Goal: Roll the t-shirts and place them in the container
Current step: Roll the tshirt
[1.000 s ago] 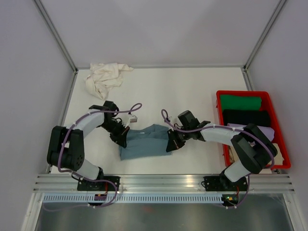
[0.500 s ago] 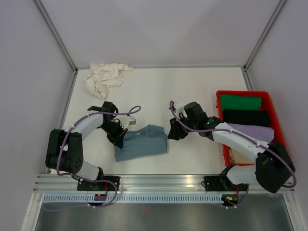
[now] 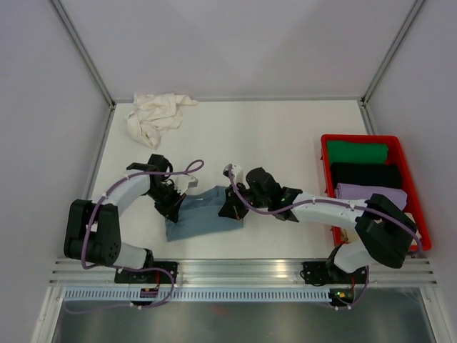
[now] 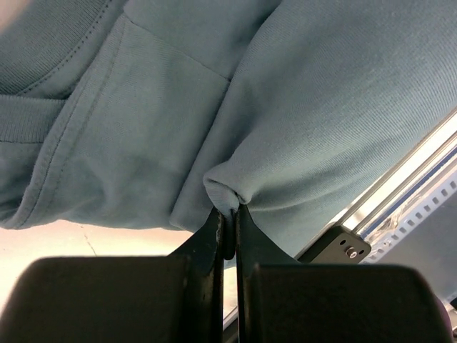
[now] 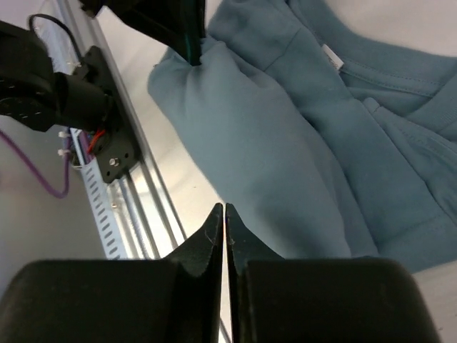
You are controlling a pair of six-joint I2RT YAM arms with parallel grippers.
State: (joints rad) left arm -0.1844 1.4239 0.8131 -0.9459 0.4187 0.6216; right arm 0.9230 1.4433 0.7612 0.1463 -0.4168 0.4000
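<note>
Since the left end effector (image 4: 228, 213) is clenched on only a small pinch of the dusty blue-grey cotton t-shirt (image 3: 203, 216), which lies bunched on the white surface (image 3: 285, 136) between the arms, that fold may slip free under a pull. Right end effector (image 5: 223, 209): fingers pressed together at the shirt's right edge, apparently gripping nothing, so a one-sided roll could skew.

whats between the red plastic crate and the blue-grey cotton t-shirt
The right arm's white forearm, reaching over bare white table; the top view shows it.

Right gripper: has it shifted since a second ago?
Yes. The right gripper has moved left, farther from the red crate, to the right edge of the blue-grey t-shirt.
</note>
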